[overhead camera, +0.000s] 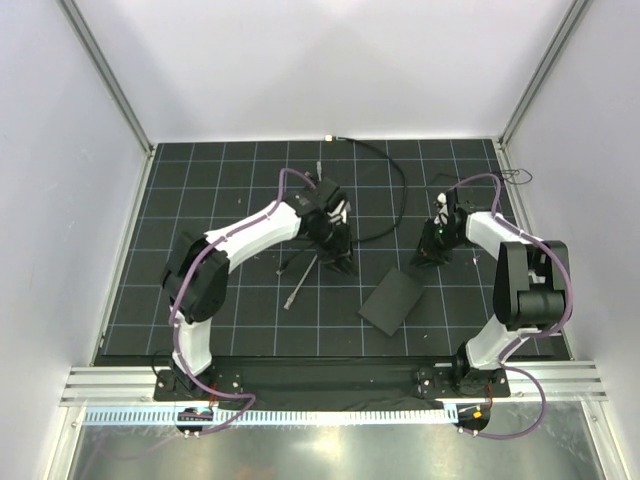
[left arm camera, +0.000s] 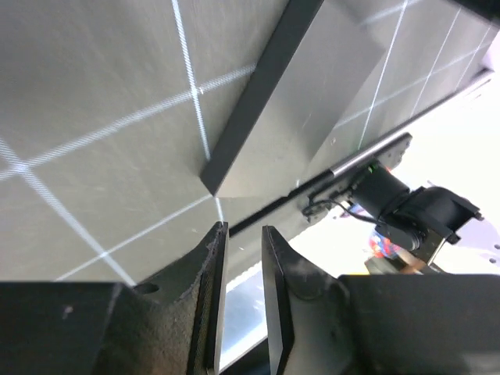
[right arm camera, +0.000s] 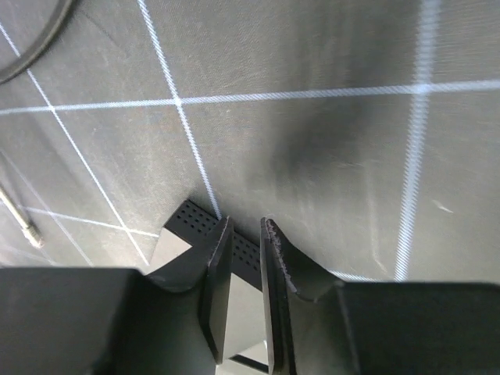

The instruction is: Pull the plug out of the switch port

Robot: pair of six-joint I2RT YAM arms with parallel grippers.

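The switch is a flat black box lying askew on the grid mat between the arms, with no cable in it. It shows in the left wrist view and, with a perforated edge, in the right wrist view. A thin black cable curves from the back wall to my left gripper. Its end comes out from under that gripper, on its left. My left gripper hovers over the mat left of the box, jaws narrowly apart and empty. My right gripper is above the box's far corner, jaws narrowly apart and empty.
A thin grey cable with a silver tip lies left of the box; its tip shows in the right wrist view. The black cable crosses the right wrist view's top left. White walls enclose the mat on three sides.
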